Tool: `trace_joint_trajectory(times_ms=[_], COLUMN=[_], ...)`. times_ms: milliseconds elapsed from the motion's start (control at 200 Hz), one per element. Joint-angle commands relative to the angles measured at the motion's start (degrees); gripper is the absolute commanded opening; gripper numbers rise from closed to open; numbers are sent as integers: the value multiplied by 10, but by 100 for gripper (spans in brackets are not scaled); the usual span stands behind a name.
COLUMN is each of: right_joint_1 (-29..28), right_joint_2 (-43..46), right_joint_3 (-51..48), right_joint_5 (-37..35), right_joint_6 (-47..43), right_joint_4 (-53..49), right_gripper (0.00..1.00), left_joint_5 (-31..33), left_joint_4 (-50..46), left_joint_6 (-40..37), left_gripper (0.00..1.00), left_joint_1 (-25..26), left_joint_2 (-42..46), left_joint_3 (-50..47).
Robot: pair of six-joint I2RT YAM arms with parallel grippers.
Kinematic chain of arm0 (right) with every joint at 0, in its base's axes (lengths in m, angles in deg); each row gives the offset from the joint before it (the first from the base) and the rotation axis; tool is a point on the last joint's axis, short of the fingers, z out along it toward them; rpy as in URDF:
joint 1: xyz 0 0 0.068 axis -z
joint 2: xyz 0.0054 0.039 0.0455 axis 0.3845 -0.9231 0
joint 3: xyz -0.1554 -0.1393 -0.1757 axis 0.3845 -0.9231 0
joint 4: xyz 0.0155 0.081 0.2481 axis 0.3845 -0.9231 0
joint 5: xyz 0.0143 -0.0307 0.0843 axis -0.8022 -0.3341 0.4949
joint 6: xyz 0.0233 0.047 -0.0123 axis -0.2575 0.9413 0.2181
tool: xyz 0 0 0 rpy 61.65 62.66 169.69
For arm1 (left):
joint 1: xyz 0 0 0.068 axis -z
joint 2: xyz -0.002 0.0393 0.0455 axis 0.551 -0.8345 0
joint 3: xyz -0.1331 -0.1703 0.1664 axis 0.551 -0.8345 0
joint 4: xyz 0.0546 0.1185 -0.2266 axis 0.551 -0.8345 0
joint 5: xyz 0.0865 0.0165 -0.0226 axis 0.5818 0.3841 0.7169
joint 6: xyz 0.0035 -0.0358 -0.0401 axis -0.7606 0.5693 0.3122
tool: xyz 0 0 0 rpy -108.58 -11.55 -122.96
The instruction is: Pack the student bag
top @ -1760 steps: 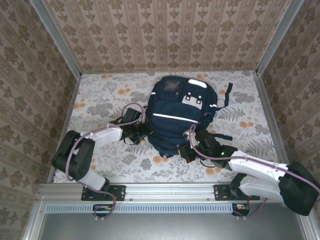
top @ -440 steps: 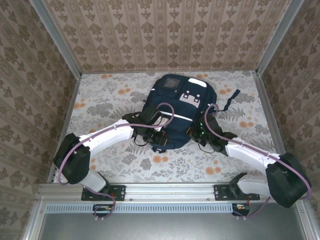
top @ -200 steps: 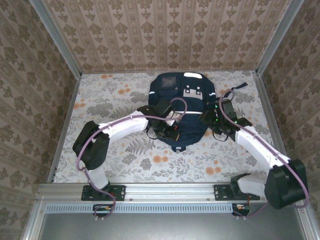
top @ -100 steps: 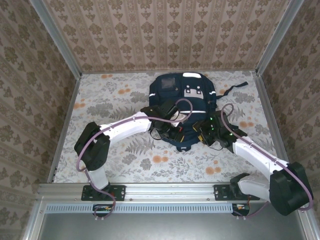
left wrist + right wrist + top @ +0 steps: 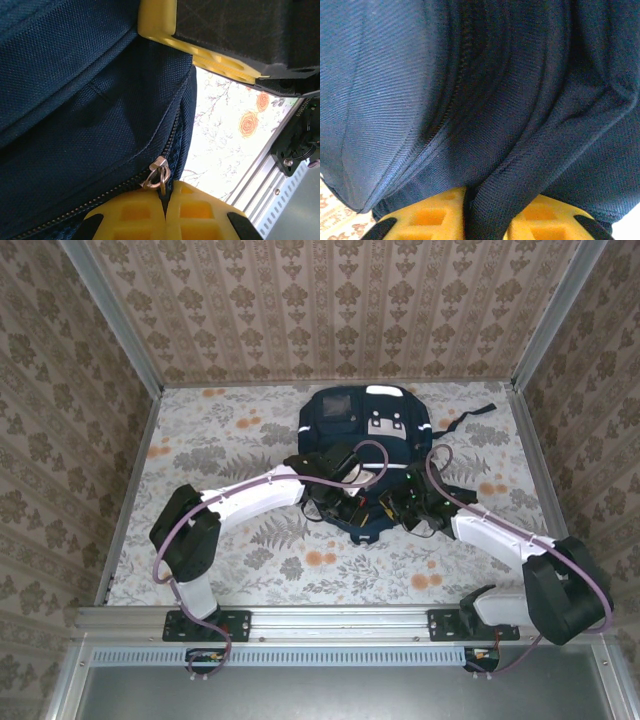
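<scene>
student bag (image 5: 365, 435) lies mid-worktop (image 5: 220, 450), nearer the far wall, long axis near-far w/ grey patches at the far end. its near end faces both arms: left gripper (image 5: 164, 202) at the near-left corner, right gripper (image 5: 485, 212) at the near-right, about equally close. the left wrist view resolves what the top view blurs: jaws shut on the zip pull (image 5: 159, 176), track running off left. right wrist view: jaws pinched on a fabric fold (image 5: 520, 165), prob. bracing. we judge the next pull follows the track.
</scene>
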State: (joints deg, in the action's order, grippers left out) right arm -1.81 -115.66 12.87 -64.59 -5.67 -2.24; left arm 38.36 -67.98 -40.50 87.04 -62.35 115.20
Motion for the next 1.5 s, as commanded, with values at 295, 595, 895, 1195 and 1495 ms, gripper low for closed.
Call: trace_joint_trajectory(times_ms=[295,595,895,1195,1495], right_joint_1=[10,31,87,165,162], right_joint_2=[-30,7,44,45,89], right_joint_3=[45,51,30,33,60], right_joint_5=[-71,-110,-104,-94,-3], right_joint_6=[-88,-140,-178,-241,-192], right_joint_4=[-46,-104,-130,-152,-158], right_gripper=[0,0,0,0,47], left_joint_5=[-22,-8,2,-7,-17], left_joint_4=[6,15,22,28,38], left_joint_6=[-34,-28,-12,-4,2], left_gripper=[0,0,0,0,0], left_joint_1=[0,-44,-76,-78,-50], left_joint_2=[33,57,55,49,28], left_joint_3=[-4,-36,-43,-51,-31])
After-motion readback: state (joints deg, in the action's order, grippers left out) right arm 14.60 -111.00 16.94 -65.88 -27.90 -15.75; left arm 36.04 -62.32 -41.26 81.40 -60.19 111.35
